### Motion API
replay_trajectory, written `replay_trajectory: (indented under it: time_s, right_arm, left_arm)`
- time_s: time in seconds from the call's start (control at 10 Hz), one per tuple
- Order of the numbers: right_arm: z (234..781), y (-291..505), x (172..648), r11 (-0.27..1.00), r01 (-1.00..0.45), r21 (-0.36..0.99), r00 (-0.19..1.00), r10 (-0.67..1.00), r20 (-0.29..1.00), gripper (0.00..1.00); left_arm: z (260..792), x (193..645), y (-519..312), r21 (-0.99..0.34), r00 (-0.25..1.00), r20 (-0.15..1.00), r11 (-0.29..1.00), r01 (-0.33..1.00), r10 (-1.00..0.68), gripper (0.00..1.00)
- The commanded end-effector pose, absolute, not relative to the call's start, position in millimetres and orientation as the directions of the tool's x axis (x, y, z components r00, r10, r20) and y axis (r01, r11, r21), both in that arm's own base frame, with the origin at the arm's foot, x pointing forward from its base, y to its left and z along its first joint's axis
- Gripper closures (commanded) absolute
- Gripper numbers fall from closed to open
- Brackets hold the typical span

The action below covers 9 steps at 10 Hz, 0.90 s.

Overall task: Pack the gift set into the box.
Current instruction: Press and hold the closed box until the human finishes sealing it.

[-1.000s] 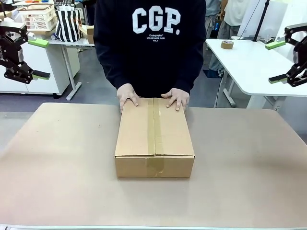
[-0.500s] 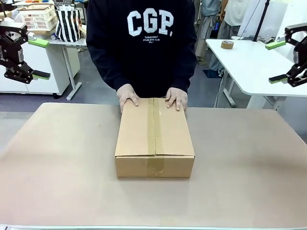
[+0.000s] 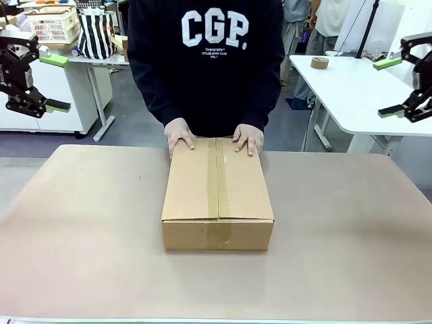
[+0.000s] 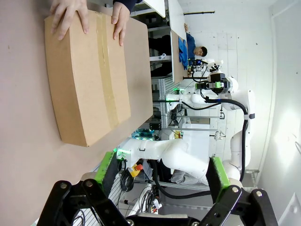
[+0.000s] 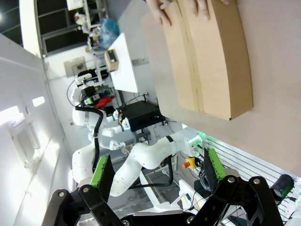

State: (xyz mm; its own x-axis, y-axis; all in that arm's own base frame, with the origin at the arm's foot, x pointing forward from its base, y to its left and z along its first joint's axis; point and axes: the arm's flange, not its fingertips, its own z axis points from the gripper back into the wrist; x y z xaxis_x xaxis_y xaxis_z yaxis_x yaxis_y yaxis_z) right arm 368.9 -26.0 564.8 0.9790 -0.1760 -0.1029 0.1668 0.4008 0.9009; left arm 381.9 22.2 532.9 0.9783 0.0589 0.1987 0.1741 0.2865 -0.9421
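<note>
Item: the box (image 3: 217,192), taped shut, centre of the table (image 3: 81,223).
Unchanged over the last second: the person's hands (image 3: 179,135) rest on its far edge; my left gripper (image 3: 59,83) and right gripper (image 3: 381,88) hang spread, empty, well apart at either side. Judged: sealed, so packing cannot begin.

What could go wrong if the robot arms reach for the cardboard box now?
1. The person's hand and other hand rest on the far top edge of the cardboard box; the open left gripper or right gripper might strike them when coming down.
2. The tape strip keeps the flaps shut, so nothing can go in yet.
</note>
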Motion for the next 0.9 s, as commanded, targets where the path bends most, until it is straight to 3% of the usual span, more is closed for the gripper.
replay_trajectory:
  time_s: [0.0,0.2,0.3,0.4,0.5,0.7,0.8]
  right_arm:
    - [566.2,-26.4,369.9,0.401,0.153,0.903,0.982,-0.166,-0.093,0.00]
    - [564.8,-26.0,368.9,0.401,0.167,0.901,0.979,-0.176,-0.103,0.00]
    - [567.0,-7.3,384.7,0.511,0.085,0.855,0.980,-0.197,0.020,0.00]
    - [566.6,23.3,400.1,0.590,-0.149,0.794,0.971,-0.065,0.230,0.00]
    - [559.5,57.0,413.9,0.633,-0.369,0.680,0.885,0.018,0.465,0.00]
    - [548.9,97.8,425.8,0.577,-0.672,0.464,0.637,0.131,0.759,0.00]
    - [543.3,114.6,427.9,0.555,-0.751,0.357,0.510,0.144,0.848,0.00]
  left_arm:
    - [534.0,380.7,19.9,-0.950,0.977,0.201,0.256,0.177,0.069,0.00]
    - [532.9,381.9,22.2,-0.942,0.978,0.199,0.286,0.174,0.059,0.00]
    - [530.3,393.6,8.4,-0.897,0.963,0.264,0.356,0.263,-0.045,0.00]
    - [530.0,406.4,-7.9,-0.811,0.889,0.433,0.366,0.457,-0.151,0.00]
    - [525.6,416.8,-28.1,-0.684,0.794,0.559,0.408,0.605,-0.241,0.00]
    - [508.2,429.8,-60.4,-0.288,0.449,0.814,0.414,0.863,-0.369,0.00]
    - [499.2,431.0,-75.2,-0.119,0.281,0.880,0.395,0.911,-0.384,0.00]
